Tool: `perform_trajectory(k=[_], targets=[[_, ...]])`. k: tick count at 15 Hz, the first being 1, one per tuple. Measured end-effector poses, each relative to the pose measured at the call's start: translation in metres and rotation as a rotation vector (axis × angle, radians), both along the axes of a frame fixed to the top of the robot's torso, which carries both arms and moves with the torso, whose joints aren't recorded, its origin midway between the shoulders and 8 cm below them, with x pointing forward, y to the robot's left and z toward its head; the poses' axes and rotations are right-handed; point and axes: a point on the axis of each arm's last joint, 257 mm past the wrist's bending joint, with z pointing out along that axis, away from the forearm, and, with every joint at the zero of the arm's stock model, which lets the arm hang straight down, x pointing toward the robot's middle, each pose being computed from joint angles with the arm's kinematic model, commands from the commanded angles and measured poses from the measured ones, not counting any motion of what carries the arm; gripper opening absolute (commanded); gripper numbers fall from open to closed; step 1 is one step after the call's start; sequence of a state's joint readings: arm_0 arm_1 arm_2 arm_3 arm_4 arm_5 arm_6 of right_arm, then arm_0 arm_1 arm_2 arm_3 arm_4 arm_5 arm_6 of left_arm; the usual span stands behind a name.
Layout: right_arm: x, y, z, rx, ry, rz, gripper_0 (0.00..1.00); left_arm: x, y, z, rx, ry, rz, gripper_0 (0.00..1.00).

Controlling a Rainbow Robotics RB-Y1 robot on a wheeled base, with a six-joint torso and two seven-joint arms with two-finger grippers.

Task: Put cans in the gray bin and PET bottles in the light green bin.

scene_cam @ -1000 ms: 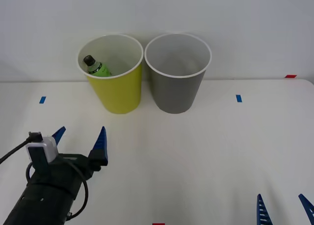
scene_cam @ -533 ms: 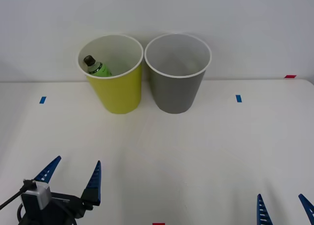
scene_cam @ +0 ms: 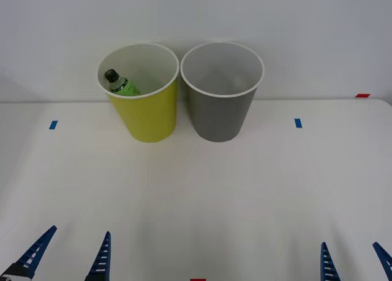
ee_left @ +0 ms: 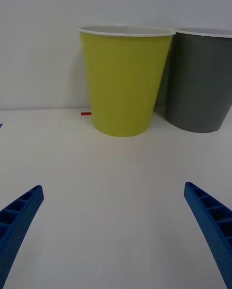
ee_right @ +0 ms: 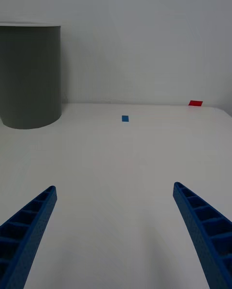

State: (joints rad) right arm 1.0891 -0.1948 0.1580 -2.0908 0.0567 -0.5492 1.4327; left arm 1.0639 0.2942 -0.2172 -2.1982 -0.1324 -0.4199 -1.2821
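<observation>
Front view: two tapered round bins stand side by side at the far edge of my white bench [scene_cam: 202,201], against a plain pale wall. My green bin [scene_cam: 143,94] is on the left, smooth yellow-green outside with a white rim and white inside; the gray bin [scene_cam: 221,92] is just beside it on the right, matte gray with the same white rim and a pale inside. Their rims look close to touching, though I cannot tell if they do. A small clear bottle [scene_cam: 120,84] with a bright green label and black cap lies tilted inside the green bin, leaning on its left inner wall, cap up.

Small blue tape marks [scene_cam: 53,125] sit on the bench at either side, and a red mark [scene_cam: 362,95] lies at the far right edge.

My left pincer [scene_cam: 66,256] is at the near left edge, ribbed blue fingers spread wide, holding nothing. My right pincer [scene_cam: 356,261] is at the near right edge, also spread and empty. Bare bench lies between both pincers and the bins
</observation>
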Motion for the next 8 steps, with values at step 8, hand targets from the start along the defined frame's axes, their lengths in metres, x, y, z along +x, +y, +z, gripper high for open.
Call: perform_trajectory(k=[8], targets=[[0.000,0.000,0.000,0.000,0.000,0.000,0.84,-0.028,0.007,-0.018,0.051,0.027,0.002,1.00]])
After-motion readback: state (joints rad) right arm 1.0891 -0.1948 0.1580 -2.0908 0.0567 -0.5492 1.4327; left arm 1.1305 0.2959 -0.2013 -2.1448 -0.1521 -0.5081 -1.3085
